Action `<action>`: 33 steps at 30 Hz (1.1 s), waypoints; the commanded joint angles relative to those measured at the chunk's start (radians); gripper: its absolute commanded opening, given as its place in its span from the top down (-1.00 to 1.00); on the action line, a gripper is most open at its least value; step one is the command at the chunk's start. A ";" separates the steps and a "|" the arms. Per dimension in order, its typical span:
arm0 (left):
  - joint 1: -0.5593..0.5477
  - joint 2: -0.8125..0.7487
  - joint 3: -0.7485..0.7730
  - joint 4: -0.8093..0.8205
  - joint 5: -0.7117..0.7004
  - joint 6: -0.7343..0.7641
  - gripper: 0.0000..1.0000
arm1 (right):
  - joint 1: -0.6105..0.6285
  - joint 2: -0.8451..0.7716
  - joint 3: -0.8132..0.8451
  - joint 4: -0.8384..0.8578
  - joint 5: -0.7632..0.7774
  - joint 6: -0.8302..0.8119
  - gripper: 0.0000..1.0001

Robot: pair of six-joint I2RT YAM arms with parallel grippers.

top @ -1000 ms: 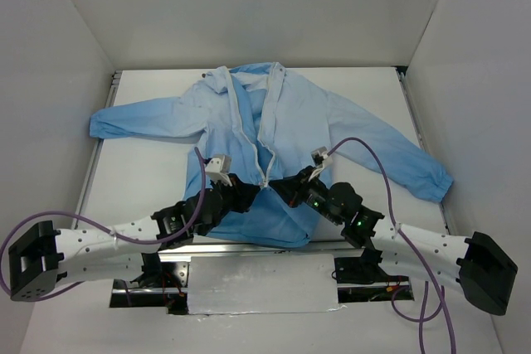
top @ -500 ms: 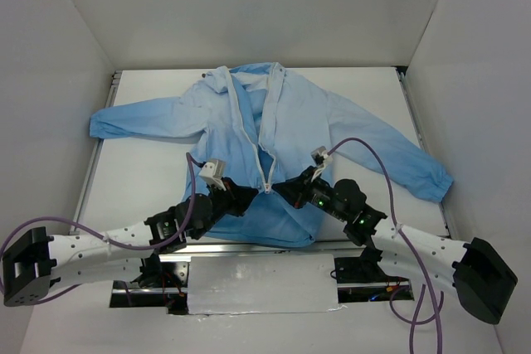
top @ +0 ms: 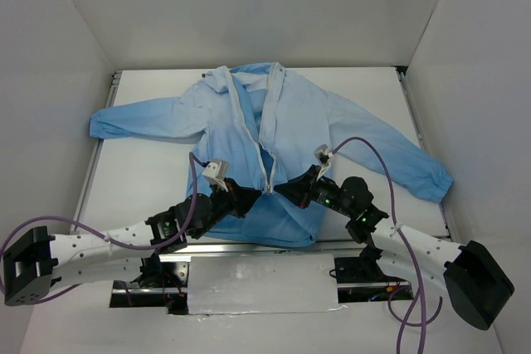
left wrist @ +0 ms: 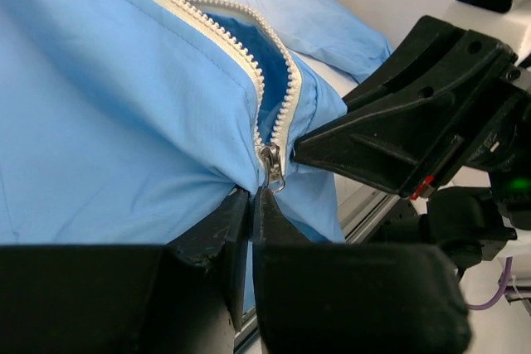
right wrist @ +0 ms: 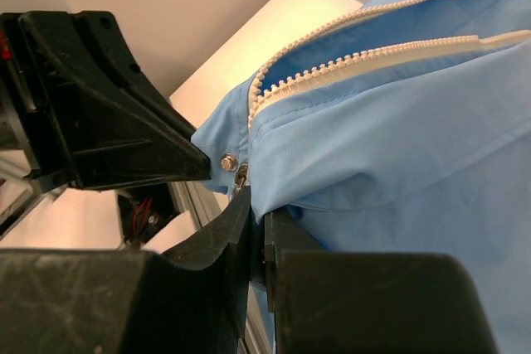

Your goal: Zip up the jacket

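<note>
Sprawling jacket (top: 307, 113), white walled table (top: 141, 180)

A white table (top: 141, 173) carries a light-blue jacket (top: 307, 122), lying front-up with both sleeves spread sideways and its hem at the near edge.

White table (top: 149, 172), white enclosure walls (top: 249, 6)

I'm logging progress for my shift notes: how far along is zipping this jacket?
Done: the slider is seated low on the jacket. In hand: left pincer and right pincer are shut on fabric right by it. Left: the teeth above gape up to the collar, so most of the zip.
</note>
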 commanded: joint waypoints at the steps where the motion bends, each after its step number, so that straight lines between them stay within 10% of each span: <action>1: -0.001 0.003 -0.010 0.112 0.050 0.032 1.00 | -0.048 0.011 -0.003 0.146 -0.177 0.011 1.00; 21: -0.001 -0.046 -0.151 0.364 0.274 0.107 1.00 | -0.151 0.040 -0.009 0.197 -0.099 0.154 1.00; 33: 0.002 -0.037 -0.180 0.388 0.329 0.144 1.00 | -0.177 0.185 0.072 0.340 -0.337 0.264 1.00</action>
